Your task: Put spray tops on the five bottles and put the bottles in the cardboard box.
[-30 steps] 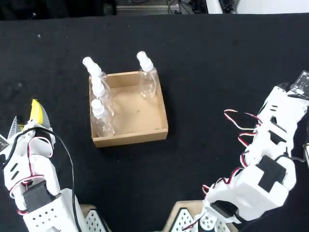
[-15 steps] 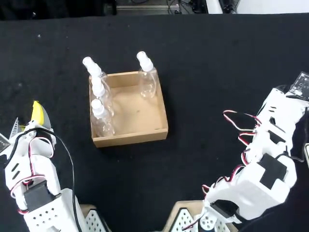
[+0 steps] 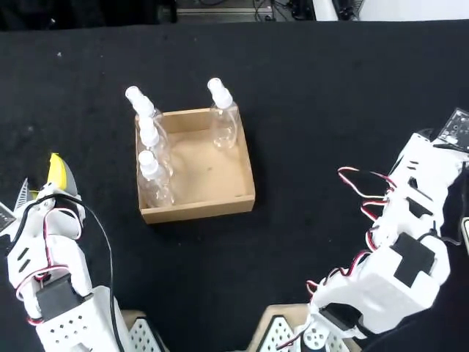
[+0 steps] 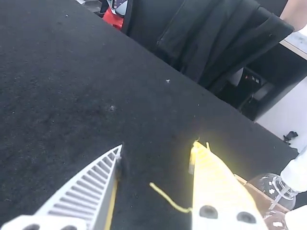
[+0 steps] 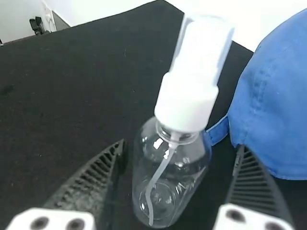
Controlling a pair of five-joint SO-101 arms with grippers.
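Observation:
A cardboard box point(image 3: 198, 211) sits left of centre on the black table, holding several clear bottles with white spray tops: three along its left wall point(image 3: 150, 172) and one at the back right corner point(image 3: 222, 117). Another clear bottle point(image 5: 172, 177) with a white spray top point(image 5: 192, 81) stands upright between the spread fingers of my right gripper point(image 5: 180, 146); I see a gap on each side. My left gripper point(image 3: 40, 180) hangs open and empty over bare table, left of the box. Its yellow finger point(image 4: 211, 177) and ribbed white finger point(image 4: 91, 187) point toward the far table edge.
A blue cap point(image 5: 273, 110) lies right beside the bottle near my right gripper. The right arm point(image 3: 410, 213) stretches along the table's right edge. Dark chairs and bags point(image 4: 201, 33) stand beyond the far table edge.
Both arms have shifted only very slightly; the box and the bottles in it have not moved.

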